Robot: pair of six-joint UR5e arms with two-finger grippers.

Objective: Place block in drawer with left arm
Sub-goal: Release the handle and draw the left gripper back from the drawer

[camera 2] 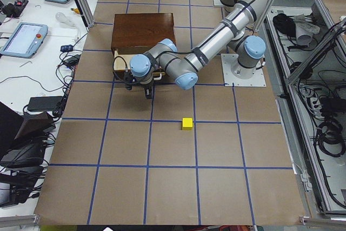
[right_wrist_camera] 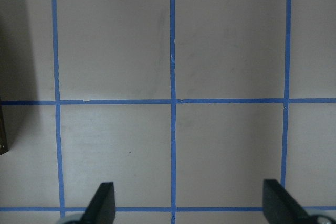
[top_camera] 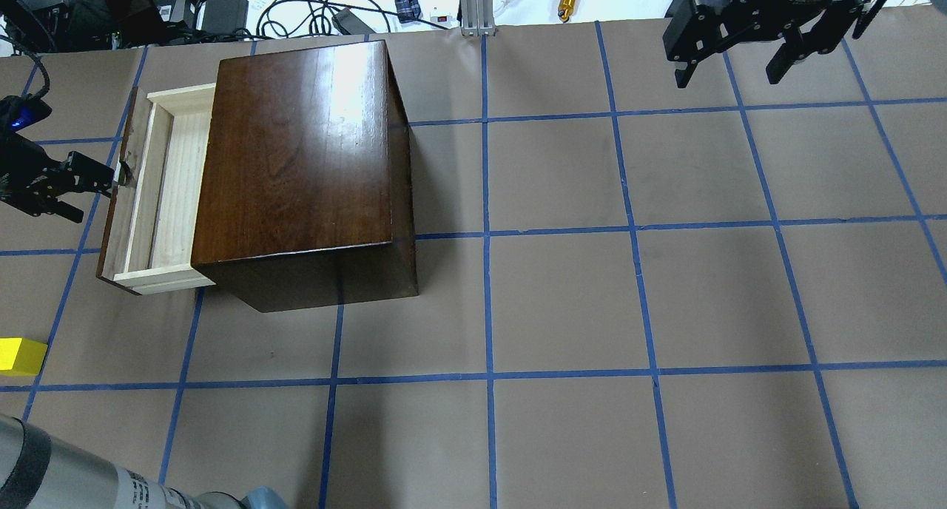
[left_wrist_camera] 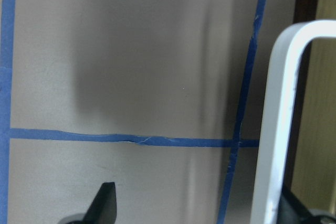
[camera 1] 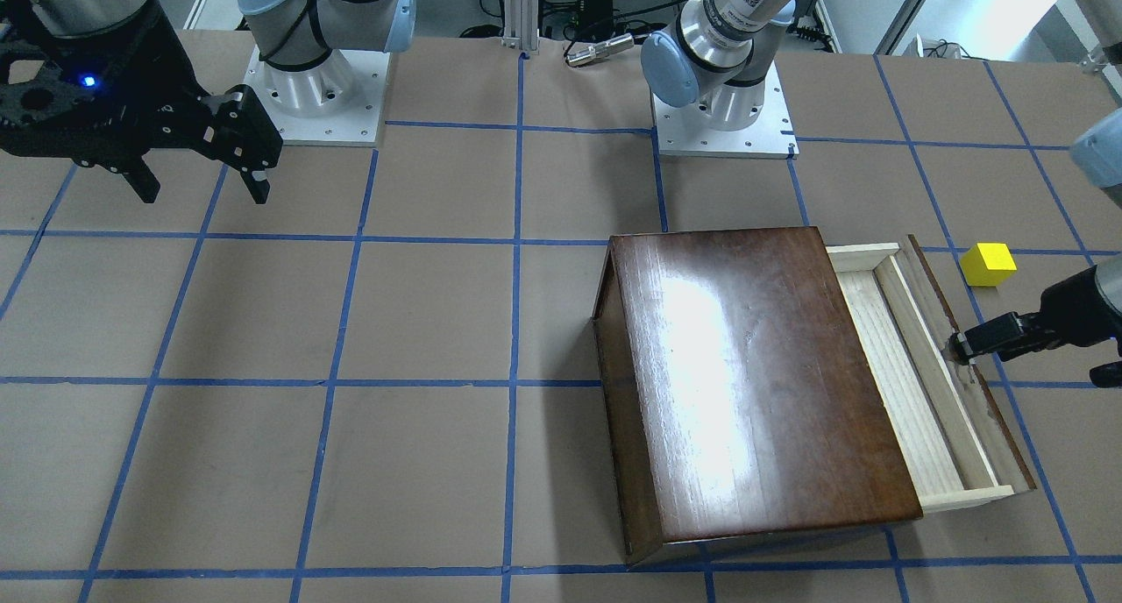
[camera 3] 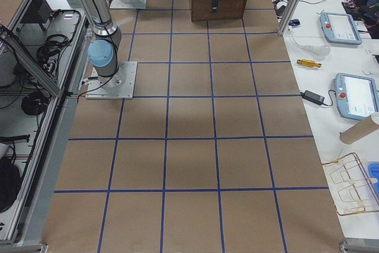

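The yellow block (camera 1: 989, 264) sits on the table beside the open drawer, apart from it, and also shows in the overhead view (top_camera: 21, 356). The drawer (camera 1: 903, 393) is pulled partway out of the dark-brown cabinet (camera 1: 754, 384), and its tray is empty. My left gripper (camera 1: 1034, 362) is open and points down in front of the drawer's front. One finger (top_camera: 92, 177) is right at the metal pull (left_wrist_camera: 281, 119), and I cannot tell whether they touch. My right gripper (camera 1: 202, 191) is open and empty, hovering far from the cabinet.
The arm bases (camera 1: 316, 103) stand on the table's robot side. Cables and tools (top_camera: 296, 9) lie past the far edge behind the cabinet. Blue tape lines grid the brown table surface (top_camera: 562, 294).
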